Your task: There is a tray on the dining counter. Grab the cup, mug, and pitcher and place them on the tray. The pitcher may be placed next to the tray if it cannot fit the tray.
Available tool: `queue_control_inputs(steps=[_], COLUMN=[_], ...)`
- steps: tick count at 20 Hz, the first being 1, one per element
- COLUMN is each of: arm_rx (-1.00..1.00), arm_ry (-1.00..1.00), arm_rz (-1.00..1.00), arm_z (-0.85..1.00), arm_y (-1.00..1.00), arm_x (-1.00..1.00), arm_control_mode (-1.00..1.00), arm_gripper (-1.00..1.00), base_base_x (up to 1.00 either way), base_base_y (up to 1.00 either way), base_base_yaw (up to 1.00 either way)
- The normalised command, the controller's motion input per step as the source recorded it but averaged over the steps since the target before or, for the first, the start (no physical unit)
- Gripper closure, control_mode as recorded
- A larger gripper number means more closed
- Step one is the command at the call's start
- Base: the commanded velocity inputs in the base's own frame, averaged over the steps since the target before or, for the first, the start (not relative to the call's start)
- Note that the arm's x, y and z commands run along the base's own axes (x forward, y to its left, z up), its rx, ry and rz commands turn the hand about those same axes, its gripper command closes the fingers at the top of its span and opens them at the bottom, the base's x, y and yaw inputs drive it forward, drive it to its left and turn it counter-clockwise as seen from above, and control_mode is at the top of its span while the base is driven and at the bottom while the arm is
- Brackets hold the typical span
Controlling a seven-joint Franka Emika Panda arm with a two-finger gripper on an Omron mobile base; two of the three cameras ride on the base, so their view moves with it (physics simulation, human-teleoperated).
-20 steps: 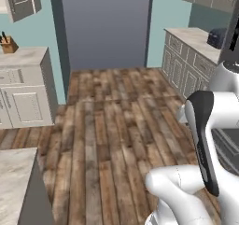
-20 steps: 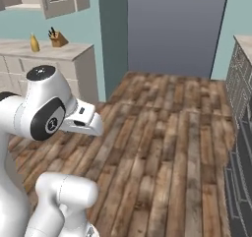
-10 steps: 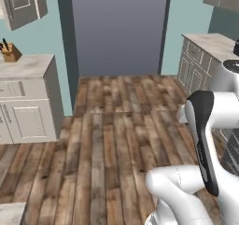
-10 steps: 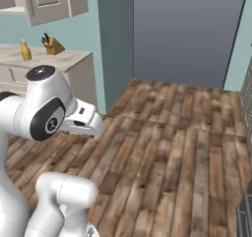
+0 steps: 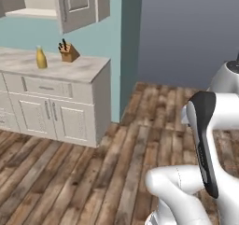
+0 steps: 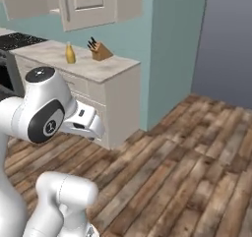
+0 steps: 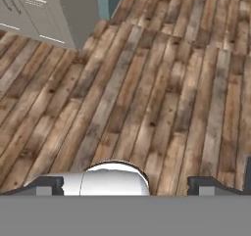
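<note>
The mustard-yellow pitcher (image 5: 41, 58) (image 6: 70, 53) stands upright on the wall counter, a little left of a knife block. My gripper (image 7: 127, 186) is open, its two dark fingertips (image 7: 49, 185) wide apart with nothing between them. It hangs over bare wooden floor, well away from the pitcher. The tray, the dining counter, the cup and the mug are out of view.
The wall counter (image 5: 79, 70) (image 6: 106, 66) has white panelled cabinets below and ends at a teal wall corner (image 5: 126, 56). A brown knife block (image 5: 69, 53) (image 6: 100, 49) sits near its end. A dark cooktop (image 6: 19, 39) lies further left. Wooden floor (image 5: 93, 172) stretches in front.
The whole picture has shifted as the base turned left. The wall counter with the pitcher and knife block now sits larger and nearer the middle. The arm's pose and the open gripper are unchanged.
</note>
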Motion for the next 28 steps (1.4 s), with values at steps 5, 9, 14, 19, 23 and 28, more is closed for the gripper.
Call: queue_control_inputs(steps=[5,9,14,19,23,28], arm_rx=[0.00,0.00,0.00,0.00,0.00,0.00], arm_ry=[0.00,0.00,0.00,0.00,0.00,0.00], arm_rz=[0.00,0.00,0.00,0.00,0.00,0.00], arm_z=[0.00,0.00,0.00,0.00,0.00,0.00], arm_y=[0.00,0.00,0.00,0.00,0.00,0.00], arm_x=[0.00,0.00,0.00,0.00,0.00,0.00], arm_control_mode=[1.00,1.00,1.00,1.00,1.00,1.00], arm_gripper=[-1.00,-1.00,-1.00,-1.00,-1.00,-1.00], base_base_x=[1.00,1.00,1.00,1.00,0.94,1.00], base_base_y=[0.00,0.00,-0.03,-0.05,-0.02,0.00], base_base_yaw=[0.80,0.83,0.89,0.84,0.25,0.00])
